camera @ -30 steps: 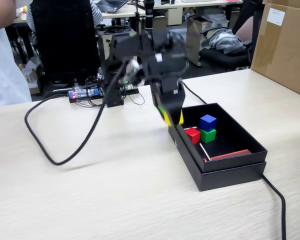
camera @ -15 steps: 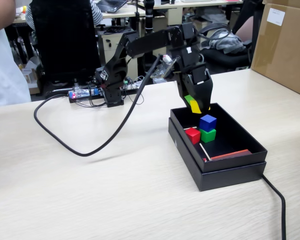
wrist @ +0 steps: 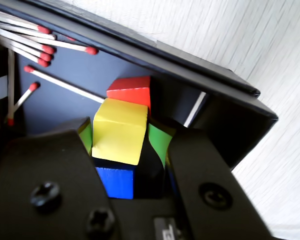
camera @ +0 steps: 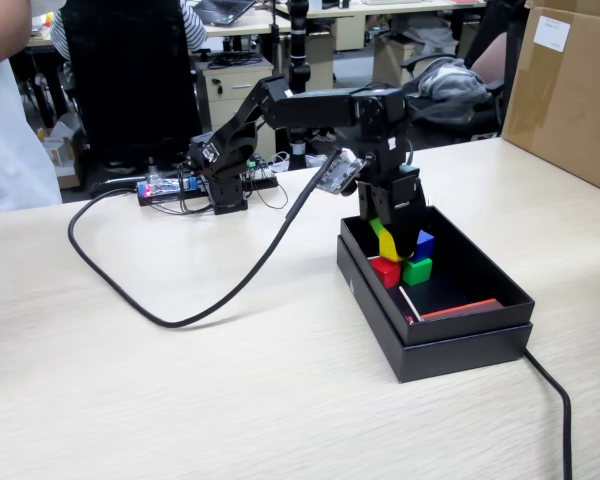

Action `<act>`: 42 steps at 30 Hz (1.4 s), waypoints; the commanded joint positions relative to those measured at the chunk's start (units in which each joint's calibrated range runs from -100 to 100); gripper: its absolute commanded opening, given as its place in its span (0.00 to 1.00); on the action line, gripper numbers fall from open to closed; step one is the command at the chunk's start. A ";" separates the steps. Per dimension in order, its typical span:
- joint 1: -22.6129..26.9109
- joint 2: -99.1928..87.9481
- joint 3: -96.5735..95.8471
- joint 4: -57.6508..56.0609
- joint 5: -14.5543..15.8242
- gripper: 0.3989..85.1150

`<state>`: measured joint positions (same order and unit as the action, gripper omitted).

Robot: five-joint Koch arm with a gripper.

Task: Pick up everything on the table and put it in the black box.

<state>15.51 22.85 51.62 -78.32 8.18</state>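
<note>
Lowered into the black box [camera: 480, 330], gripper [camera: 390, 243] clamps the yellow cube [wrist: 119, 131]; both views show matchsticks [wrist: 45, 50].

No legible text, labels or numbers in either view.
A white label [camera: 551, 33] is showing on the brown carton [camera: 565, 90] at the upper right of the fixed view, but its print is too small to read. In the wrist view, a pale mark [wrist: 166, 231] is peeking out at the bottom edge of the tool housing, cut off and unreadable.
</note>
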 commanded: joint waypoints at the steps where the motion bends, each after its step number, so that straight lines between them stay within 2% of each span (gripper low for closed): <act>1: 0.24 -1.56 1.60 -1.64 0.44 0.29; 2: 0.24 -1.45 1.51 -1.64 0.49 0.32; 3: 0.24 -2.02 0.78 -2.07 0.54 0.41; 4: 0.24 -3.28 -0.12 -2.24 0.68 0.46; 7: 0.05 -11.09 -2.57 -2.24 0.93 0.54; 8: -0.39 -18.89 -4.75 -2.24 0.93 0.55; 11: -1.22 -29.90 -5.56 -2.24 0.73 0.56; 12: -2.74 -44.25 -7.83 -2.07 0.10 0.56; 13: -3.32 -48.15 -9.64 -1.98 -0.05 0.56; 15: -6.35 -64.21 -22.61 0.70 -1.66 0.56; 17: -8.11 -72.59 -33.49 4.84 -2.69 0.57; 19: -10.35 -85.56 -53.98 16.59 -4.10 0.57; 30: -10.65 -108.96 -92.78 43.37 -3.22 0.56; 42: -13.82 -121.36 -121.34 62.55 -4.25 0.56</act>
<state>2.17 -95.60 -68.69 -22.11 4.66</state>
